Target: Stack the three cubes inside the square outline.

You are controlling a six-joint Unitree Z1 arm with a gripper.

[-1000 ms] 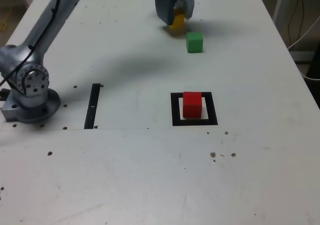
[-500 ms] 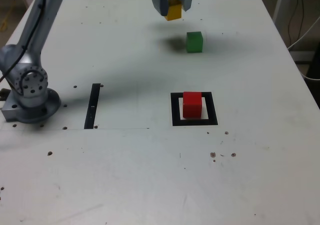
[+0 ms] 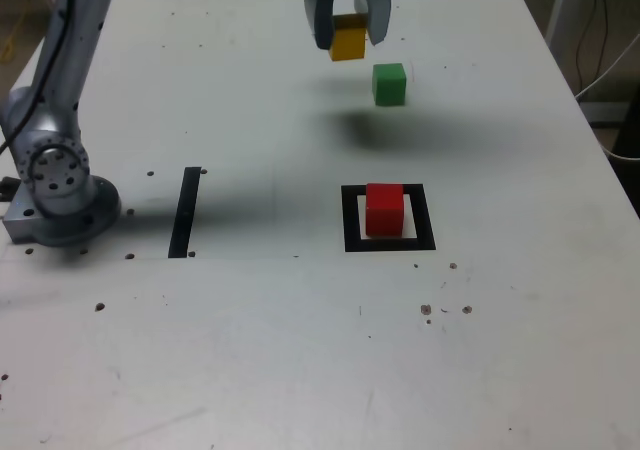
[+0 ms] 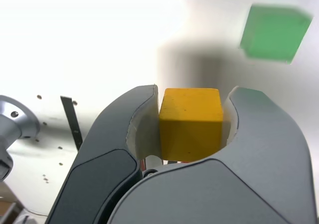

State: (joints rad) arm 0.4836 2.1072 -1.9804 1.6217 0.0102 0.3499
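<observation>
- And here's the dark grey, curved two-fingered gripper [image 3: 348, 32], high up in the exterior view, clamped on the small matte yellow cube [image 3: 348, 40]!
- What a view from the wrist: one finger on each side of the yellow cube, its orange-tinted top face and darker near face both on show.
- The cube is up in the air, clear of the white tabletop [image 3: 250, 350], and a soft dark shadow lies on the surface below.
- Over to the small matte green cube [image 3: 389, 85], sitting by itself on the table, just to the right of the held cube and lower in the exterior view.
- Now to the target, the thick black square outline with its pale centre [image 3: 431, 220], flat on the table, and inside it sits the small matte red cube [image 3: 384, 210]!
- Nothing but red in the frame: yellow is in the grip, green is out on the table.
- Out on the exterior view's left, the narrow straight black strip [image 3: 185, 213] lies flat, between the outline and the arm's round grey metal base [image 3: 66, 218].
- The grey arm [image 3: 62, 80] rises from that base and runs out of the exterior view's top edge.
</observation>
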